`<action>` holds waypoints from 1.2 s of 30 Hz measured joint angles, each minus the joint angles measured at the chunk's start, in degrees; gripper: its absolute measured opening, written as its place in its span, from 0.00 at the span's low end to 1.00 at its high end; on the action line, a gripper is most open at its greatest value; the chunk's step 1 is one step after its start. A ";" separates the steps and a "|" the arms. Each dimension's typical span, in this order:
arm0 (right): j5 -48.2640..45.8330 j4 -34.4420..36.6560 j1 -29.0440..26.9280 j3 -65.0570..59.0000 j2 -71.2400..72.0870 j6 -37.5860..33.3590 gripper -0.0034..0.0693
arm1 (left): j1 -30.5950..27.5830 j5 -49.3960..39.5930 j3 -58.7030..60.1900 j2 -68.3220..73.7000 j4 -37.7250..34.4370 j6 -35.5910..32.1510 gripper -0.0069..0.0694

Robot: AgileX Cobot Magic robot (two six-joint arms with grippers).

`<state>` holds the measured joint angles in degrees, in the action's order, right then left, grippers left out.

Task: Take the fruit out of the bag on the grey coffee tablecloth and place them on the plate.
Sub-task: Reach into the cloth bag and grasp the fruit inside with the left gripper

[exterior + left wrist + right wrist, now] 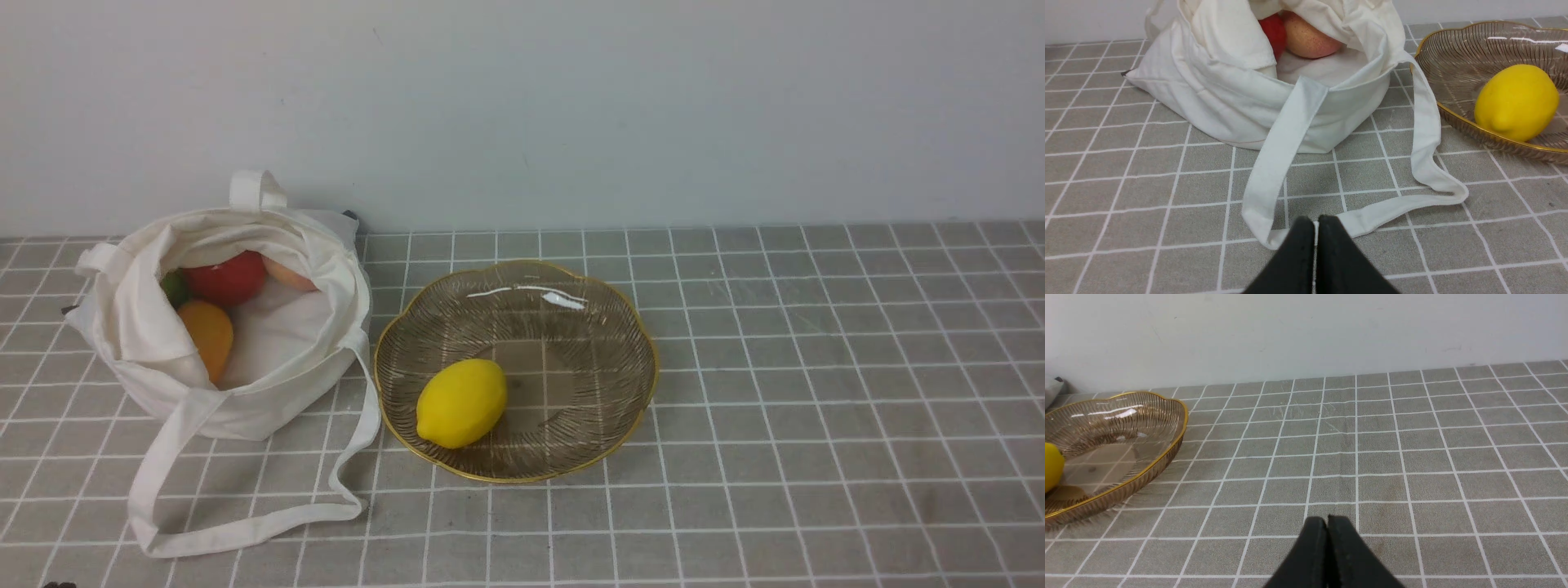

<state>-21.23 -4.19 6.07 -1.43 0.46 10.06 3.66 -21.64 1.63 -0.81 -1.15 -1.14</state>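
Note:
The off-white bag (245, 384) stands open at the left on the grey coffee tablecloth (816, 408). Inside it lie an orange-yellow mango-like fruit (208, 335), a round red fruit (229, 278), a sliver of green apple (173, 287) and a pale peach fruit (287, 276). The plate (571, 327) sits right of the bag and holds a yellow lemon (461, 403). In the left wrist view, my left gripper (1316, 222) is shut and empty, well above the table in front of the bag's strap (1282, 159). In the right wrist view, my right gripper (1327, 520) is shut and empty over bare cloth, right of the plate (1147, 461). Neither gripper shows in the front view.
A white wall (571, 106) closes the back of the table. The bag's long strap (245, 523) loops over the cloth toward the front. The grid cloth reaches the right edge of the view.

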 joint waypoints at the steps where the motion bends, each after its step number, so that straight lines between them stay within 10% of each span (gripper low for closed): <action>1: 0.00 0.00 0.00 0.00 0.00 0.00 0.03 | 0.00 0.00 0.00 0.00 0.00 0.00 0.08; 29: 0.00 0.00 0.00 0.00 0.00 0.00 0.03 | 0.00 0.28 0.00 0.00 1.15 -0.85 0.08; 36: 0.00 0.00 0.00 0.00 0.00 0.00 0.03 | 0.00 13.28 0.00 0.00 -12.15 7.54 0.08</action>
<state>-21.23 -4.19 6.07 -1.43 0.46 10.06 3.66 -8.37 1.63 -0.81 -13.30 6.39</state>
